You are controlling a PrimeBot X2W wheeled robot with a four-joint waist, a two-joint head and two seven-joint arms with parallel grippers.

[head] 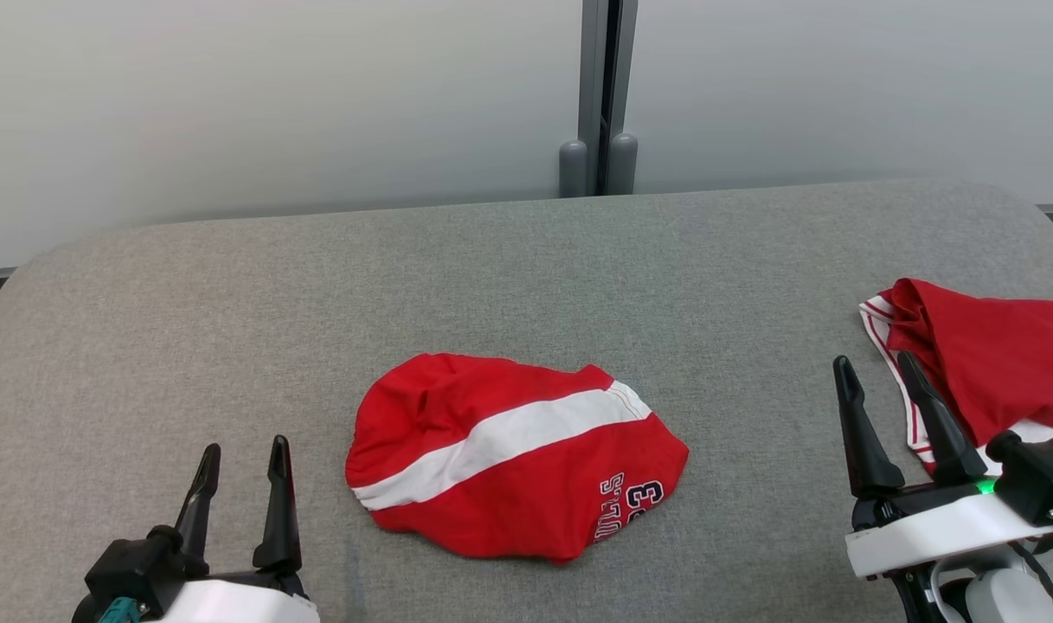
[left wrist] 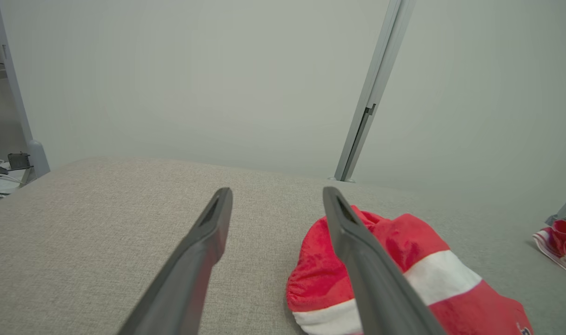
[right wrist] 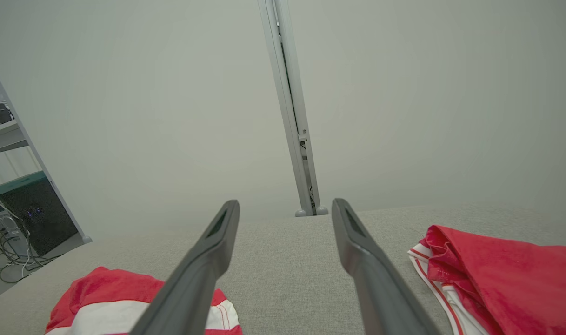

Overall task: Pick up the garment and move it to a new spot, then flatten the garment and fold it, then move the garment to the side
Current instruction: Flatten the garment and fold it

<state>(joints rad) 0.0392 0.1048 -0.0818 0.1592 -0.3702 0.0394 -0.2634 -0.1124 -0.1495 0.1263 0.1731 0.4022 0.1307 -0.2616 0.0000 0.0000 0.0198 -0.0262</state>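
A red garment (head: pixel 509 459) with a wide white stripe and dark lettering lies bunched in a rounded heap on the grey fabric surface (head: pixel 526 260), near its front middle. It also shows in the left wrist view (left wrist: pixel 417 246) and the right wrist view (right wrist: pixel 101 288). My left gripper (head: pixel 245 446) is open at the lower left, left of the heap and apart from it, with nothing between its fingers (left wrist: pixel 277 190). My right gripper (head: pixel 874 359) is open at the lower right, empty (right wrist: pixel 285 202), well right of the heap.
A second red garment (head: pixel 993 363) with white and red trim lies at the right edge, just right of my right gripper (right wrist: pixel 506 270) (left wrist: pixel 562 239). Pale partition panels with a grey post (head: pixel 600 95) stand behind the surface. Its far edge and corners are rounded.
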